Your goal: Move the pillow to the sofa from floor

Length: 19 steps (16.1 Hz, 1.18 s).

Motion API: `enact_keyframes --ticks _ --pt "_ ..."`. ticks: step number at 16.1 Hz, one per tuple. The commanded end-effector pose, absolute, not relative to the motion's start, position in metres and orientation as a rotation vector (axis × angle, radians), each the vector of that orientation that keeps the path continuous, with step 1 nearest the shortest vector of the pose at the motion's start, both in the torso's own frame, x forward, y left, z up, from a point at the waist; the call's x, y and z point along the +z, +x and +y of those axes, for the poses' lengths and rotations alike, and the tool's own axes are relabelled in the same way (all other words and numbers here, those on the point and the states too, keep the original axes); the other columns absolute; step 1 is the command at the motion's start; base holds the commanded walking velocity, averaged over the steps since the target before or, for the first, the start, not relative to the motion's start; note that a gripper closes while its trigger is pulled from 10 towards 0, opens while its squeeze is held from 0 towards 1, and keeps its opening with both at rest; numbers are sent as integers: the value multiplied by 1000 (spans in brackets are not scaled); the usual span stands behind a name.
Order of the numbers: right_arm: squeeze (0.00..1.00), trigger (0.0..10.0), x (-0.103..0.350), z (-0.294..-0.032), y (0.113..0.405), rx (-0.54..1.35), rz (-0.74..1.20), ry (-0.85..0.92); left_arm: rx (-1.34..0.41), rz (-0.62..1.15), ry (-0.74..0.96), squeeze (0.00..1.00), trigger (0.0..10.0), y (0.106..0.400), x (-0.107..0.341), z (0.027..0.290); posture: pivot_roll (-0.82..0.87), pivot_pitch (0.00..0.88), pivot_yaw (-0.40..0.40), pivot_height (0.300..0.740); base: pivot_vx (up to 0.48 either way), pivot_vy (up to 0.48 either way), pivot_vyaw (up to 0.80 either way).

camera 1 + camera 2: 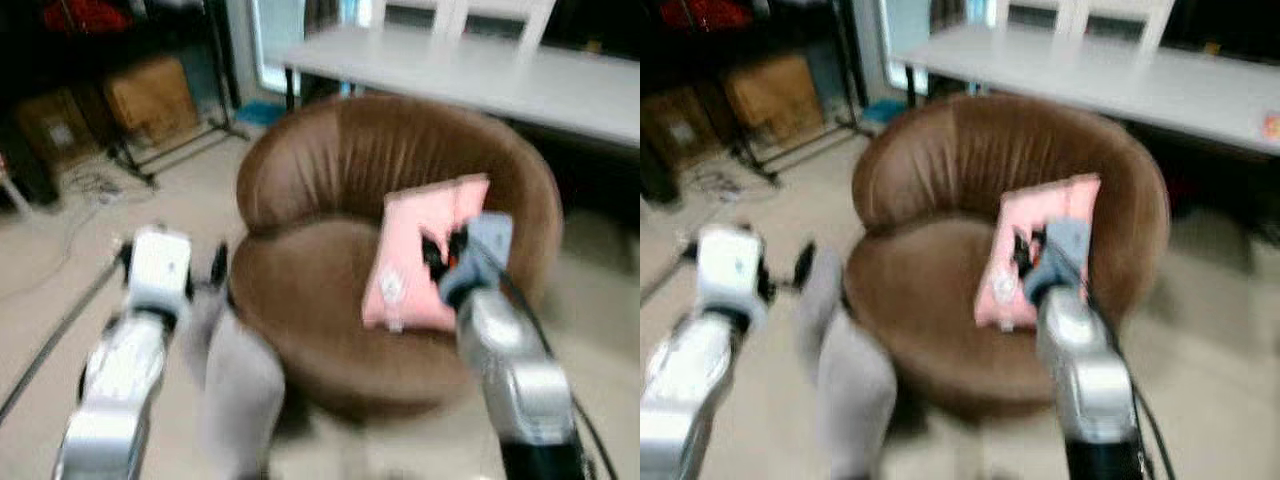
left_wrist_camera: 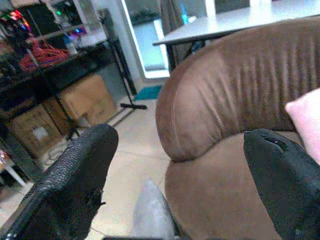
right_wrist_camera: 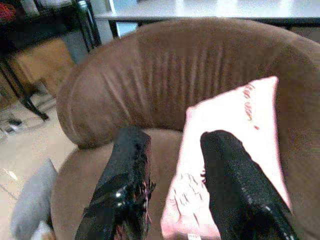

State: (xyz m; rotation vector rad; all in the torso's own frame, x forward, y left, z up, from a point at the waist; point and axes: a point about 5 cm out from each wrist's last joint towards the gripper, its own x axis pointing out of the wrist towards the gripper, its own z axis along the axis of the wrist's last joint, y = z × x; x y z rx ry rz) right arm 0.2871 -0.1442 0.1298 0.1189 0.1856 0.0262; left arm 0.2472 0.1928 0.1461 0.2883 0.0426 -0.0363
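Leaning against the backrest on the seat of the brown sofa (image 1: 330, 200), the pink pillow (image 1: 420, 250) is judged already delivered. The right end effector (image 3: 172, 190) is seen with fingers spread, one across the pillow's face, nothing gripped. The left end effector (image 2: 185, 190) is held wide and empty beside the sofa, and one more delivery seems left; a grey cushion (image 1: 240, 380) lies on the floor (image 1: 60, 260).

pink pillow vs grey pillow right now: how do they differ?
Colour: the pink pillow is pink with some print; the grey pillow is plain grey.
Place: the pink pillow sits on the brown sofa seat, leaning on its backrest; the grey pillow is off the seat, down by the sofa's front.
Gripper: the open right gripper is at the pink pillow; the open left gripper is above the grey pillow.
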Motion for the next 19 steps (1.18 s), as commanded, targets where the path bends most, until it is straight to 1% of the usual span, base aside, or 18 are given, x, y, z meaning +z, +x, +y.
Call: enact_keyframes --ticks 1,4,5,19 --pt "0 10000 135 -144 288 26 168 114 -22 24 290 0 10000 248 151 195 -28 0 16 740 0 0 0" --pt "0 10000 134 -144 287 21 177 105 -22 23 276 0 10000 248 151 194 -27 0 13 740 0 0 0" --pt "0 10000 133 -145 287 19 180 103 -24 24 274 0 10000 248 151 194 -27 0 13 740 0 247 0" --pt "0 10000 132 -144 288 10 177 63 -39 28 273 0 10000 250 150 192 -30 0 17 740 0 306 0"
